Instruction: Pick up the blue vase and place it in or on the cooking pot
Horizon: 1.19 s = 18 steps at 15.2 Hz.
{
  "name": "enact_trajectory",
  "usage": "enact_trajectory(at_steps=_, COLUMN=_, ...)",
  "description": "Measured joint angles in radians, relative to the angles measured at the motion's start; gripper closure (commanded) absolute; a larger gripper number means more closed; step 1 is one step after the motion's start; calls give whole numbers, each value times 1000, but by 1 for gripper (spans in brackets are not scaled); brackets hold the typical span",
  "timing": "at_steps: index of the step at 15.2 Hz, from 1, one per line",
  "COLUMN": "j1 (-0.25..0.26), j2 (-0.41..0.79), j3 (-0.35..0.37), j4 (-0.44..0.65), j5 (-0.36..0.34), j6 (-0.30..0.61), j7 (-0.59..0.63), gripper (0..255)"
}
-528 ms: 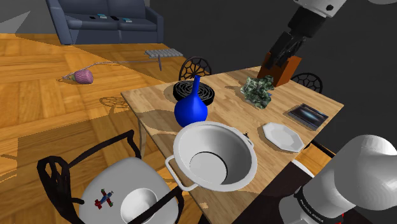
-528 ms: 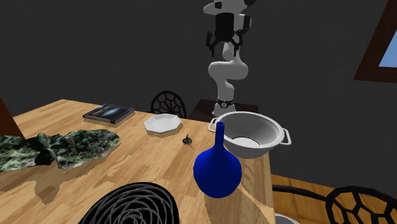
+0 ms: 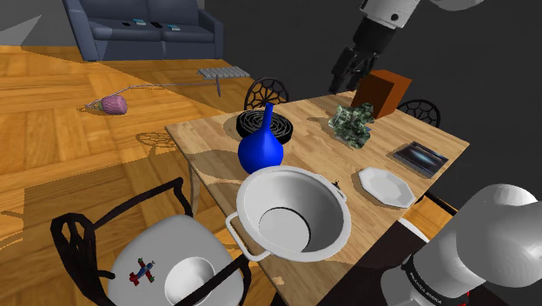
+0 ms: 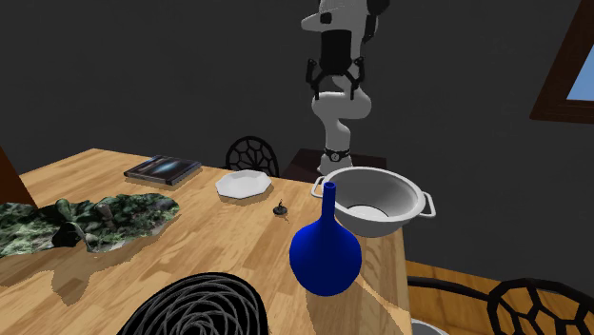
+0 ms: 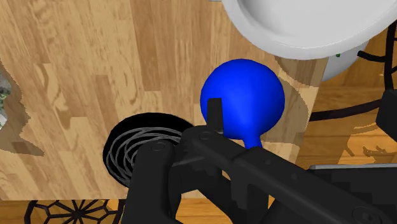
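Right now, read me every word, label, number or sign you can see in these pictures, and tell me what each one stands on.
No text here can be read in full.
Pale lettering on the arm's dark base ring, shoulder view: too small to read.
Dark book on the table: a picture on the cover, no legible words.
Coloured mark on the white object by the near chair: a small figure, not letters.
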Motion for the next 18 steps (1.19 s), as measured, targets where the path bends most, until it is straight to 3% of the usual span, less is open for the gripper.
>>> enact_trajectory(at_steps=8, j1=4, j2=343, j3=37, j4=203, j5=-20, j6=84, j7=42, gripper=0)
enact_trajectory(at_steps=18, j1=19, j2=768, j3=56, j4=567, j5=-73, j6=71, j7=94, gripper=0)
